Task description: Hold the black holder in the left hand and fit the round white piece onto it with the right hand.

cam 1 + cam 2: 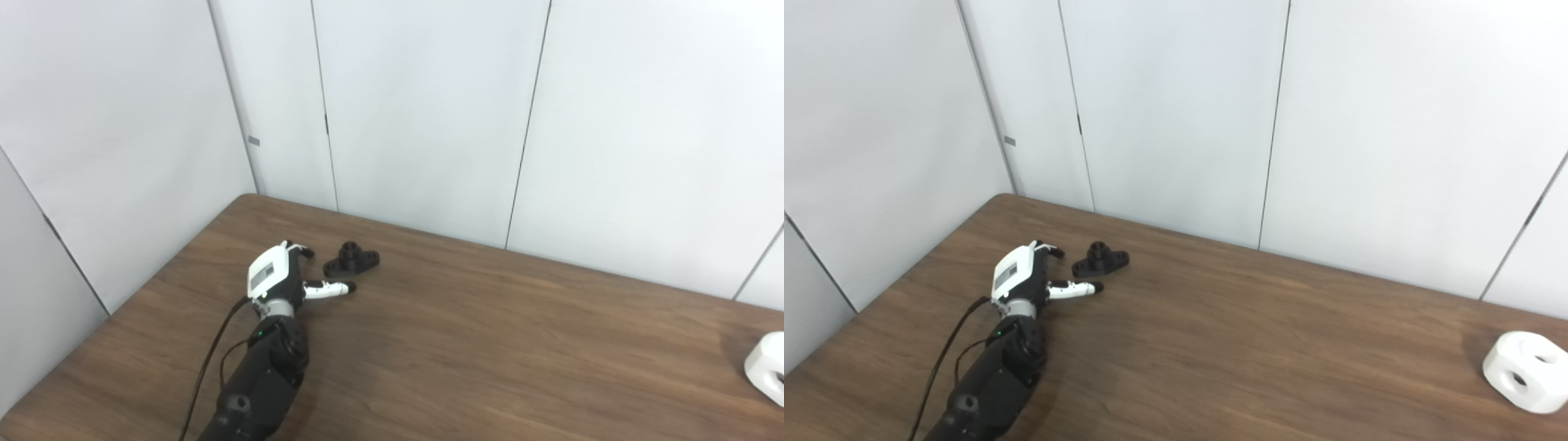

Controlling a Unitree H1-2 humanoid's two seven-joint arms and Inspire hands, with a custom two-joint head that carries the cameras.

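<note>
At the lower left of the frame, fingers first:
Fingers (1052, 250): spread apart, nothing between them; thumb stretched toward the right, tips low over the wood.
Left hand (1026, 275): empty, just beside the black holder, not touching it as far as can be seen.
Left arm (989, 383): dark, rising from the bottom edge, cable along its left side.
Black holder (1100, 260): left of centre, lying flat on the table, its round boss pointing up, just right of the fingertips.
Round white piece (1526, 370): far lower right, well apart from the holder, resting on the table; holes show in its faces.
Right hand: not in view.
Table (1249, 343): brown wood grain, white wall panels behind.
Step in hand: reach for the holder; grasp not yet made.
Next move calls for: hand shifted a little to the right, fingers closing round the holder's base with the boss left free.
</note>
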